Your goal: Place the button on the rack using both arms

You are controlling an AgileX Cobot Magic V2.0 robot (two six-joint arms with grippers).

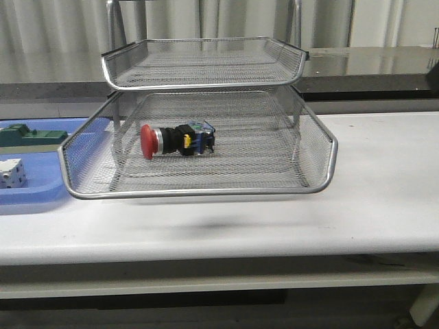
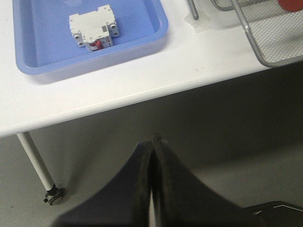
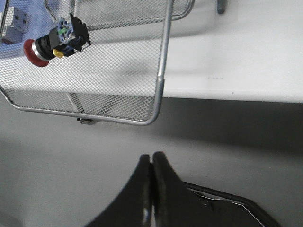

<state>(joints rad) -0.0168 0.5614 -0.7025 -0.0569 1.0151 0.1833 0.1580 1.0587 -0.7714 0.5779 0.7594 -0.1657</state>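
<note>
The button (image 1: 177,139) lies on its side in the rack (image 1: 199,179)'s pulled-out tray; no writing is readable. Left tool (image 2: 152,142) and right tool (image 3: 151,158) are pinched closed, empty, off the tabletop (image 1: 384,205)'s front edge.

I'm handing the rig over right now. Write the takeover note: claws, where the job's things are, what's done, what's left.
Left claw: shut, empty, off the table's near edge.
Right claw: shut, empty, also off the table.
Button: lying on its side in the rack's pulled-out bottom tray, red cap toward the blue tray.
Done: button is on the rack.
Left: push the tray back in, if required.
</note>
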